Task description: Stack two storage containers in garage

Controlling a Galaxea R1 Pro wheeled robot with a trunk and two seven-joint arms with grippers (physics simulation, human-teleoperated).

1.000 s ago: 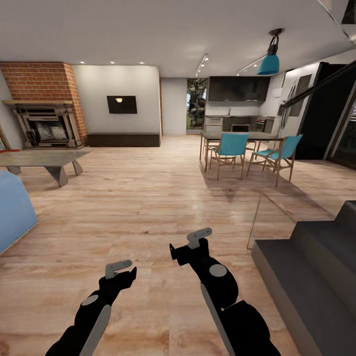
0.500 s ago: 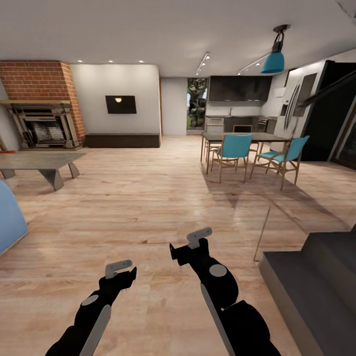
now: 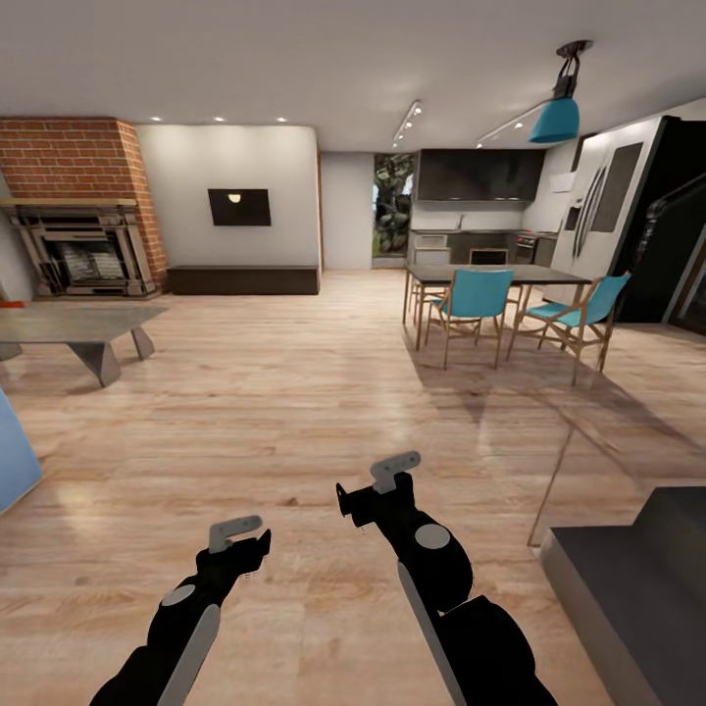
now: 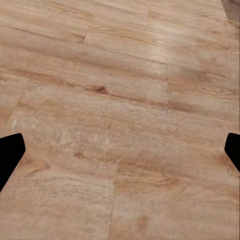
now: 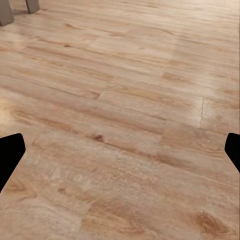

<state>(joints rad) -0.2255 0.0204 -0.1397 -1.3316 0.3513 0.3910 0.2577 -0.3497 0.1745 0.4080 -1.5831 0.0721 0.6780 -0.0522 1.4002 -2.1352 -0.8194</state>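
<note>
Nearest to us, our left pincer (image 3: 238, 534) and right pincer (image 3: 392, 473) hang low over the light plank floor (image 3: 294, 412) of the living room, both spread wide and carrying nothing; in each wrist view the two dark fingertips sit at opposite edges with bare boards between them. To the near right rises a dark grey stair (image 3: 637, 579) behind a glass panel. At the left edge we see a sliver of blue sofa (image 3: 15, 456), and beyond it a low grey bench (image 3: 74, 326). A scrap of orange-red (image 3: 10, 304) peeks at that bench's far left corner; we judge it may be one of the storage containers, but it is too small to tell. Farther right stand the dining table (image 3: 495, 275) and blue chairs (image 3: 476, 299), and farthest left the brick fireplace (image 3: 74, 211).

We judge such bins light, stiff and smooth-walled, so we would pinch a long rim near its middle, or take both short ends, keeping it level.
</note>
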